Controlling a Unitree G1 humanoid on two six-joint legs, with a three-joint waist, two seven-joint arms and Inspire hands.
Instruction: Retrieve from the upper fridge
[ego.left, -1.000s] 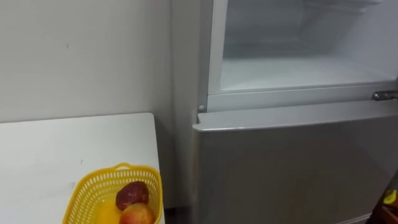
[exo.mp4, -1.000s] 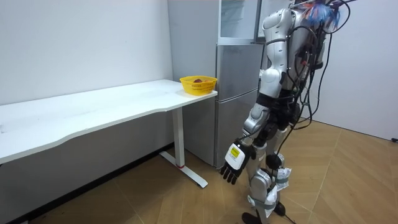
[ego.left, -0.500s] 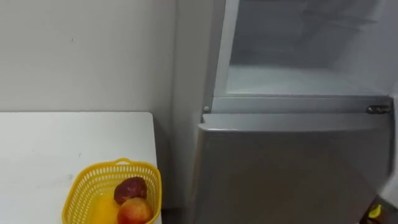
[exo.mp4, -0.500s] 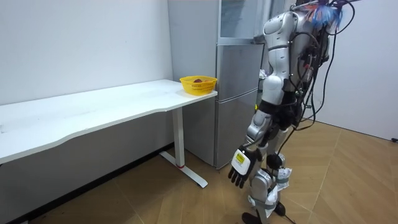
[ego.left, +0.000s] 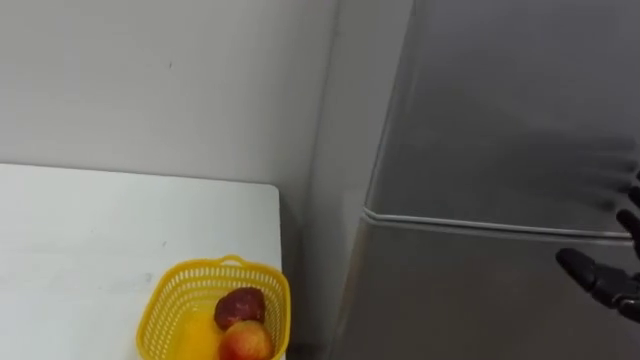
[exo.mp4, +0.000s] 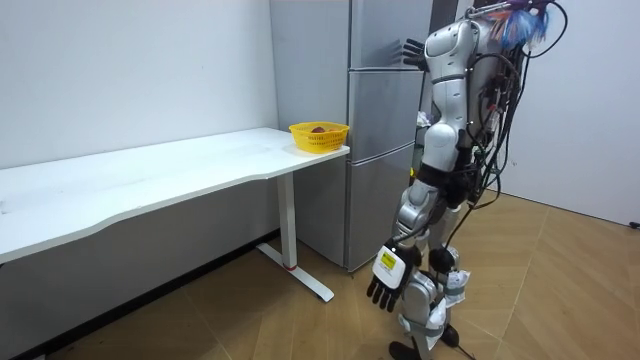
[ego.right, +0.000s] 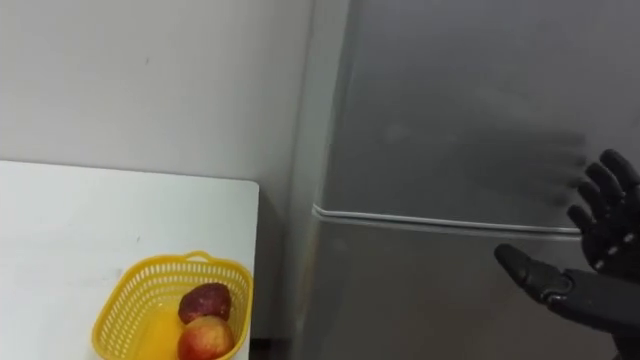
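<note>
The grey fridge stands right of the table, and its upper door (ego.left: 510, 110) is closed, with the seam to the lower door (ego.right: 440, 300) running below it. My right hand (ego.right: 600, 250) is open, its straight fingers spread against the upper door's right side. The room view shows that hand raised at the door (exo.mp4: 413, 48). My left hand (exo.mp4: 387, 285) hangs open beside my leg, holding nothing. I stand facing the fridge front.
A yellow basket (ego.left: 215, 305) sits at the white table's (ego.left: 90, 240) corner beside the fridge. It holds a dark red fruit (ego.left: 240, 305) and a red-yellow fruit (ego.left: 245, 342). A bare wall lies behind the table, and wooden floor is around me.
The upper fridge door, open a second ago with its white inside showing, is now shut. My right hand has come up against it. My view has shifted leftward.
</note>
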